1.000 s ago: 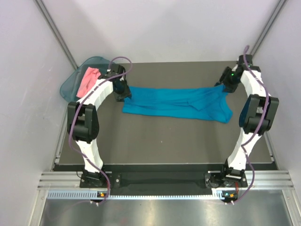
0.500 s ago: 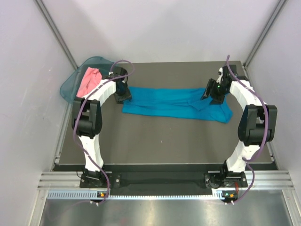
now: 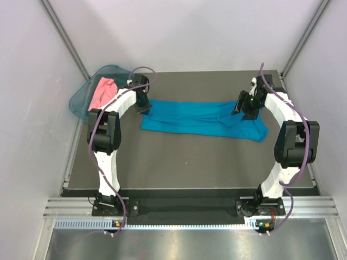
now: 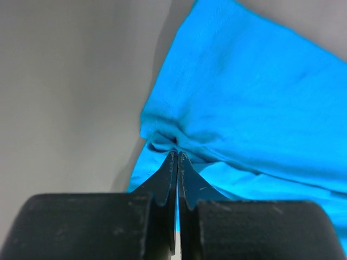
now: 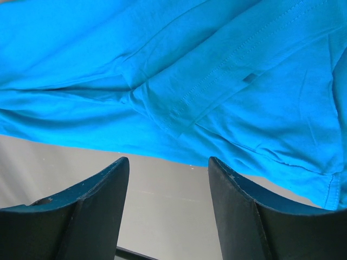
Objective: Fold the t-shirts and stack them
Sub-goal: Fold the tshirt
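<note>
I have the teal-blue t-shirt (image 3: 203, 119) lying flat across the far half of the bench (image 3: 190, 162). It is already narrowed into a band whose long axis runs from 9 o'clock to 3 o'clock in the overhead view. My left hand (image 3: 143, 106) sits at the band's 9 o'clock end. In the left wrist view that hand (image 4: 177, 158) is clenched, its two tips pressed together on a small pucker of cloth at the shirt's corner, so I read that as a firm pinch on the hem. My right hand (image 3: 239, 106) is over the opposite part of the shirt, toward 3 o'clock but short of the very end. In the right wrist view it (image 5: 168, 161) is spread wide with nothing between the fingers, and below it I see a stitched sleeve hem and bare bench. The salmon-pink t-shirt (image 3: 102, 92) lies crumpled in the teal plastic basket (image 3: 80, 102) at 10 o'clock, just beside the left arm and well apart from the right one. The fold ahead turns on that long axis. One end has to travel along it toward the other, so each hand needs an end. The left end is held, while the cloth nearest the right hand lies just toward 12 o'clock from its open tips. I judge the right hand must come down and take hold before anything lifts, otherwise the band will drag and skew.
</note>
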Robot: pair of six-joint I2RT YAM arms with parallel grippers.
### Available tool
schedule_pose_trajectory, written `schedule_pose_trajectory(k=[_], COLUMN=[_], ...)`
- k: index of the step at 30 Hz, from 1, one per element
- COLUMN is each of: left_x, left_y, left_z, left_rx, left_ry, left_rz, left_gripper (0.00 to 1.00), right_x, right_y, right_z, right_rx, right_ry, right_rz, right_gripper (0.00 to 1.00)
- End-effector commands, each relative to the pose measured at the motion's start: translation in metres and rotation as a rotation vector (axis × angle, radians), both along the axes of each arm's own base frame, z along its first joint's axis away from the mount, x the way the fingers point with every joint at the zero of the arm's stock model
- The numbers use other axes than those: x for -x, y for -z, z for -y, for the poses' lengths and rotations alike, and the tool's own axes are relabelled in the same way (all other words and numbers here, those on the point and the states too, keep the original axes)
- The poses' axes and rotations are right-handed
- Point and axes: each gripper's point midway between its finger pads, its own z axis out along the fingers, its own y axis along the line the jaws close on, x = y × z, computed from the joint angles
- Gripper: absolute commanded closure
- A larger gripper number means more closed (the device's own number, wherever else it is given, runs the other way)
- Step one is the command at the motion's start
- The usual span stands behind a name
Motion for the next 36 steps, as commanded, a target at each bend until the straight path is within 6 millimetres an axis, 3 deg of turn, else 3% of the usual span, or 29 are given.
schedule_pose_trajectory(k=[1, 5, 10, 11, 12, 13, 15, 17, 22, 27, 36], left_x=[-0.029, -0.044, -0.063, -0.065, -0.069, -0.07, -0.064, -0.057, -0.016, 0.019, 0.024], left_y=[-0.031, -0.037, -0.022, -0.019, -0.024, -0.022, -0.022, -0.032, -0.049, -0.037, -0.015], left_z=[-0.006, -0.009, -0.006, -0.006, -0.006, -0.01, -0.012, -0.015, -0.023, -0.015, -0.015], left_rx=[-0.016, -0.032, -0.021, -0.016, -0.013, -0.032, -0.048, -0.057, -0.066, -0.01, -0.026], left_ry=[-0.044, -0.081, -0.093, -0.098, -0.103, -0.123, -0.13, -0.129, -0.112, -0.042, 0.028], left_rz=[0.127, 0.19, 0.189, 0.185, 0.19, 0.179, 0.161, 0.168, 0.18, 0.128, 0.08], left_gripper=[1.0, 1.0, 1.0, 0.96, 0.89, 0.69, 0.44, 0.36, 0.36, 0.54, 0.47], right_x=[-0.003, -0.002, 0.002, 0.002, 0.003, 0.005, 0.009, 0.011, 0.015, 0.014, 0.03], right_y=[-0.013, -0.011, -0.011, -0.011, -0.011, -0.01, -0.006, -0.003, 0.003, 0.002, 0.004], right_z=[0.003, 0.003, 0.002, 0.003, 0.003, 0.004, 0.005, 0.005, 0.001, -0.002, -0.002], right_rx=[0.02, 0.018, 0.013, 0.015, 0.019, 0.022, 0.029, 0.027, 0.012, -0.002, -0.005], right_ry=[-0.016, -0.01, -0.008, -0.007, -0.009, -0.009, -0.009, -0.007, -0.007, -0.006, -0.004], right_rz=[0.042, 0.031, 0.015, 0.012, 0.009, 0.005, -0.005, -0.008, -0.007, 0.003, 0.007], right_gripper=[0.39, 0.39, 0.39, 0.39, 0.39, 0.39, 0.39, 0.39, 0.39, 0.39, 0.38])
